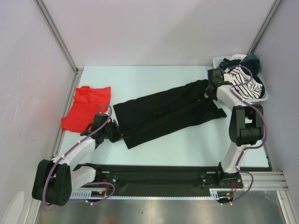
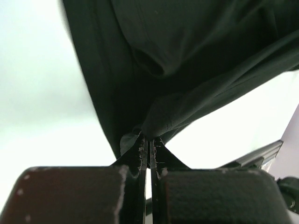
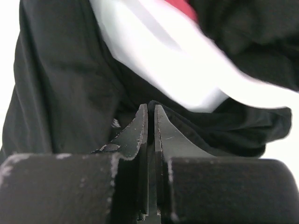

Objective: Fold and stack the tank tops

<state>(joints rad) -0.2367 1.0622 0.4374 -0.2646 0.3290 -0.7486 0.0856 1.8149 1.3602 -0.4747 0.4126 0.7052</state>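
**Black trousers (image 1: 163, 112) pinched at both ends**

Black fabric lies in a long diagonal band across the pale counter (image 1: 154, 77), running from the near left to the far right. It rests in lengthwise folds, wider at the left end and narrower towards the right.

The left claw (image 1: 112, 132) sits at the near-left corner of the black trousers. In the left wrist view its fingers are pressed together with a fold of the dark cloth caught at their tips, and the cloth fans out from there in creases.

The right claw (image 1: 212, 91) is at the far-right end of the same garment, just beside the basket (image 1: 216, 61). In the right wrist view its fingers are closed to a thin slit with black cloth bunched right at the tips. The grip looks real, though the pinch point itself is dark and hard to make out.

The red top (image 1: 86, 107) lies loosely bunched by the counter's left edge, just beyond the left claw and apart from the black trousers.

The white basket stands in the far-right corner and holds a heap of clothes, with a striped cloth (image 1: 243, 79) on top.
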